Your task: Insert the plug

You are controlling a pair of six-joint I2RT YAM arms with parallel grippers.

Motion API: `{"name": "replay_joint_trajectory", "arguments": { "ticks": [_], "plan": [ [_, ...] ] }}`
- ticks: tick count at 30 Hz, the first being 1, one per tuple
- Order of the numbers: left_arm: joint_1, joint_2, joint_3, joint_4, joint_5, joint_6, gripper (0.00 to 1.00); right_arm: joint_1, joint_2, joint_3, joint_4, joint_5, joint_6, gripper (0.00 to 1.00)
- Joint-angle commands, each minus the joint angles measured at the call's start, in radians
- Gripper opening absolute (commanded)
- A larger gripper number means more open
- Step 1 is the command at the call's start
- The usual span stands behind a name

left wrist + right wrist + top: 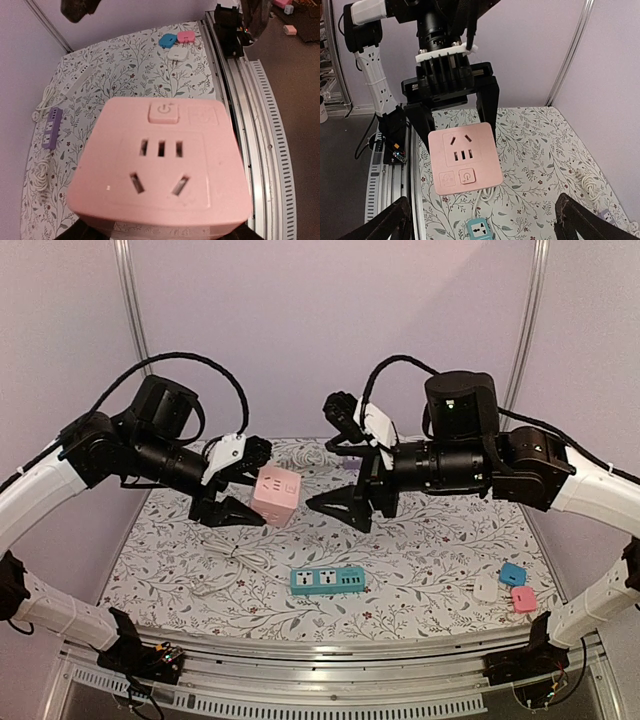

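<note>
A pink cube socket (277, 495) hangs above the table with my left gripper (255, 485) shut on its sides. Its black fingers (487, 107) flank the cube in the right wrist view. The cube's outlet face (160, 165) fills the left wrist view and points toward my right gripper (335, 462). That gripper stands open and empty a short way to the cube's right, its fingertips (390, 222) low in its own view. A white cable (235, 565) trails from the teal power strip on the table. Which thing is the plug I cannot tell; it may be the cube I hold.
A teal power strip (327, 580) lies at the table's front centre. Small blue (513, 573), white (485, 588) and pink (524, 599) adapters sit at the front right. A purple strip (51, 127) and a white strip (75, 82) lie near the back wall.
</note>
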Motion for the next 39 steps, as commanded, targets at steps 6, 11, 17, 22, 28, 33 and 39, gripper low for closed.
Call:
{"name": "replay_joint_trajectory", "arguments": {
  "ticks": [6,11,17,22,28,33,39],
  "plan": [
    [-0.070,0.048,0.053,-0.081,-0.106,0.064,0.00,0.004,0.123,0.098,-0.160,-0.069,-0.131,0.99],
    [-0.078,0.052,0.053,-0.071,-0.105,0.059,0.00,0.004,0.190,0.144,-0.132,-0.099,-0.112,0.99],
    [-0.081,0.055,0.056,-0.065,-0.088,0.060,0.00,-0.003,0.263,0.162,-0.084,-0.115,-0.055,0.98],
    [-0.082,0.052,0.054,-0.062,-0.067,0.057,0.00,-0.033,0.294,0.159,-0.035,-0.189,0.007,0.73],
    [-0.081,0.054,0.055,-0.034,-0.066,0.022,0.00,-0.038,0.286,0.133,-0.021,-0.207,0.033,0.36],
    [-0.079,0.054,0.057,-0.012,-0.073,-0.004,0.20,-0.057,0.276,0.101,-0.027,-0.181,0.068,0.00],
    [-0.063,0.047,-0.080,0.026,-0.238,0.056,1.00,-0.111,0.216,0.012,-0.087,0.213,0.313,0.00]
  ]
}}
